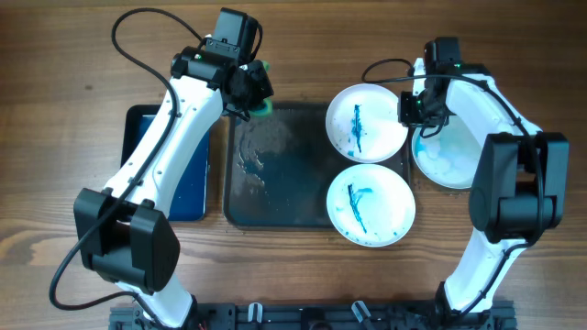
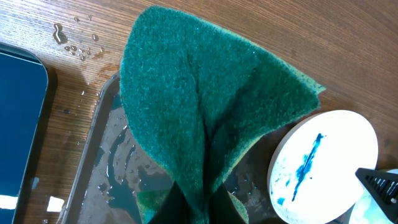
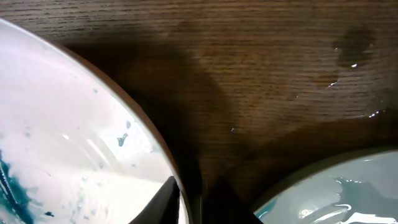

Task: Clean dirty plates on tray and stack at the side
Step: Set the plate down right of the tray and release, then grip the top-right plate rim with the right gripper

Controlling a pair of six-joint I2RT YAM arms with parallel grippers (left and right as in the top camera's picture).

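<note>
L gripper (image 1: 254,92) is clamped on a folded green sponge (image 2: 205,124) above the far edge of the tray (image 1: 275,183). R gripper (image 1: 415,108) pinches the rim of the far plate (image 1: 367,124), fingers nearly closed. The dark grey tray is wet and sits mid-table, w/ two blue-streaked white plates at its R end: far plate and near plate (image 1: 371,203). Third plate (image 1: 451,160), pale teal smears, lies on the table just R of the tray

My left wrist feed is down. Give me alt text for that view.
A folded green sponge fills the middle, pinched at its lower end in the left gripper. Below it lies the wet dark grey tray, with a blue-streaked dirty plate at lower right, a glossy blue tray at left and water drops on the wooden table.
</note>
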